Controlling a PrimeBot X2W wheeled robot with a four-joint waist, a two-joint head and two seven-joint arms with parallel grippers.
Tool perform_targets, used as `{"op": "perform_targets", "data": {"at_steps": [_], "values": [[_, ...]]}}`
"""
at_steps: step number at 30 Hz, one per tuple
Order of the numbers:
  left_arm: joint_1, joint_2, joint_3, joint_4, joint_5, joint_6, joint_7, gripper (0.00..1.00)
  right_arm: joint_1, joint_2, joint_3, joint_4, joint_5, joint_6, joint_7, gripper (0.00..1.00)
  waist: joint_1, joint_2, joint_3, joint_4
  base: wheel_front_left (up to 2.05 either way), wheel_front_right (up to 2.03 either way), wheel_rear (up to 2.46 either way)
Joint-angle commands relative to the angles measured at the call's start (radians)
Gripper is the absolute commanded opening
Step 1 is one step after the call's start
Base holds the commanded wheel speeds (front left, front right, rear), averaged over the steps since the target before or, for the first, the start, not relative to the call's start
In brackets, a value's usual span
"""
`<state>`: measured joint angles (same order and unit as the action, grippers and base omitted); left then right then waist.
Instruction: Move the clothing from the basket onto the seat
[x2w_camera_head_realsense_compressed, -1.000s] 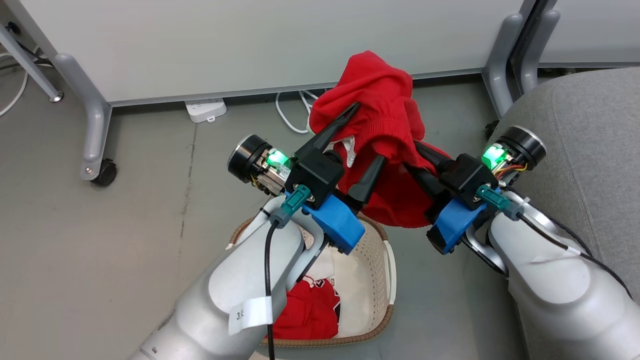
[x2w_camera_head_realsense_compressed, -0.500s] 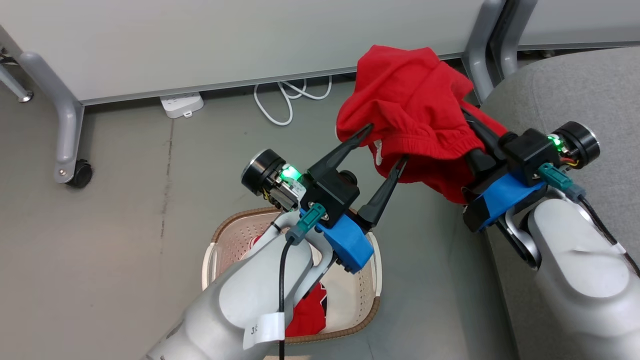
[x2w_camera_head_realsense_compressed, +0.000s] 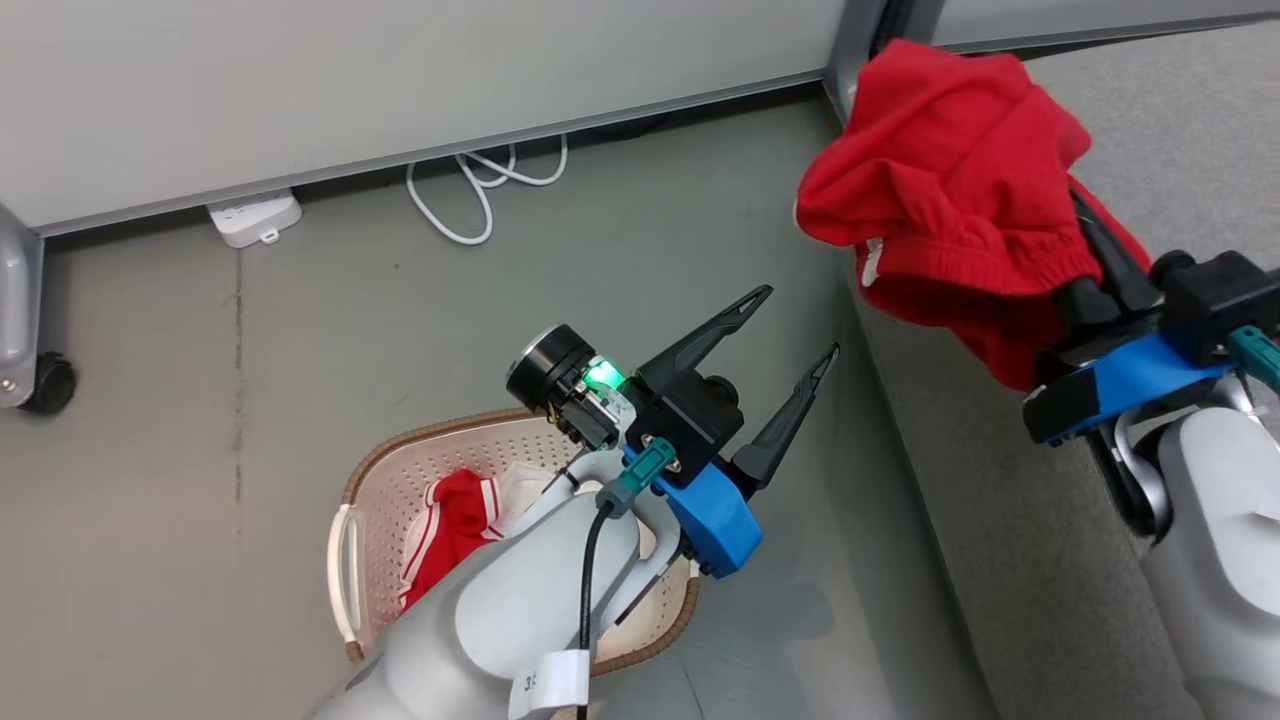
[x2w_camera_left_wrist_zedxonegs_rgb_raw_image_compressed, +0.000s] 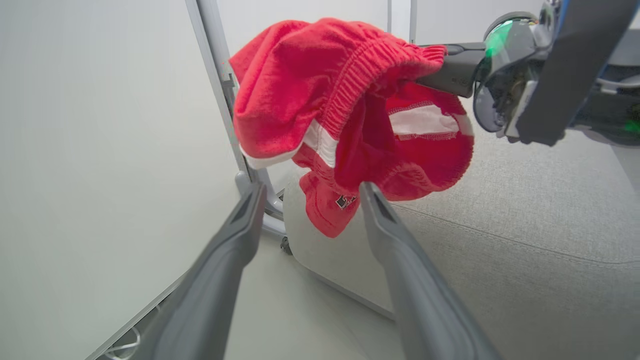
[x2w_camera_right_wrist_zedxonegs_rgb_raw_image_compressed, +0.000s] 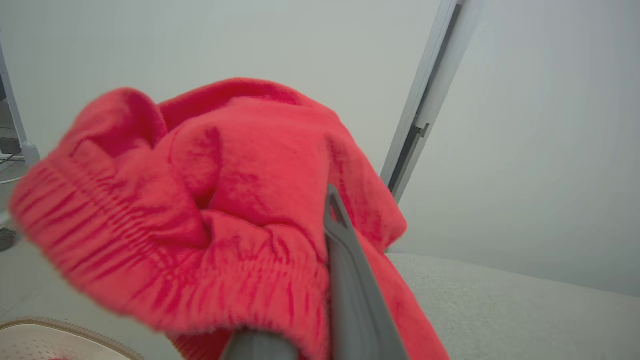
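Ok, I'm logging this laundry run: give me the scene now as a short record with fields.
Seat: grey fabric sofa cushion, on robot's right
Held garment: red fabric garment with ribbed waistband, held up near the seat's corner, not laid down
Right gripper: shut on that garment
Left gripper: open, empty
Basket: cream perforated plastic basket on floor, holding red jersey with white-striped trim

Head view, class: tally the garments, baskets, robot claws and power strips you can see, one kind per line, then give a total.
Garments: 2 (held garment, striped garment)
Baskets: 1 (basket)
Claws: 2 (left claw, right claw)
Power strips: 1 (power strip)
Total: 6
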<state>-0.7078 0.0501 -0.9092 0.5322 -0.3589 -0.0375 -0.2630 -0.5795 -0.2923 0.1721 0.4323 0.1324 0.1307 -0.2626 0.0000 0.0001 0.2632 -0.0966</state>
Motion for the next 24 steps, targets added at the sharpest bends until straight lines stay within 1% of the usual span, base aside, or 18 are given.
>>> {"op": "perform_targets", "data": {"at_steps": [1,7,8,16,24], "values": [[0.006,0.001,-0.001,0.001,0.005,-0.003,-0.003,1.00,0.026,0.002,-0.032,-0.015,-0.006,0.000,-0.003,0.00,0.0000,-0.0001,0.009,-0.028,0.00,0.00,0.00],[0.007,0.001,-0.013,0.003,0.017,-0.012,-0.003,1.00,0.086,0.014,-0.141,-0.061,-0.011,0.000,-0.003,0.00,0.0000,-0.0001,0.020,-0.090,0.00,0.00,0.00],[0.007,0.001,-0.013,0.003,0.017,-0.012,-0.003,1.00,0.086,0.014,-0.141,-0.061,-0.011,0.000,-0.003,0.00,0.0000,-0.0001,0.020,-0.090,0.00,0.00,0.00],[0.016,0.001,-0.047,-0.002,0.017,-0.028,-0.003,1.00,0.195,0.043,-0.281,-0.125,-0.017,0.000,-0.003,0.00,0.0000,-0.0001,0.028,-0.156,0.00,0.00,0.00],[0.016,0.001,-0.091,-0.017,0.008,-0.031,-0.003,1.00,0.278,0.077,-0.370,-0.170,-0.023,0.000,-0.003,0.00,0.0000,-0.0001,0.037,-0.199,0.00,0.00,0.00]]}}
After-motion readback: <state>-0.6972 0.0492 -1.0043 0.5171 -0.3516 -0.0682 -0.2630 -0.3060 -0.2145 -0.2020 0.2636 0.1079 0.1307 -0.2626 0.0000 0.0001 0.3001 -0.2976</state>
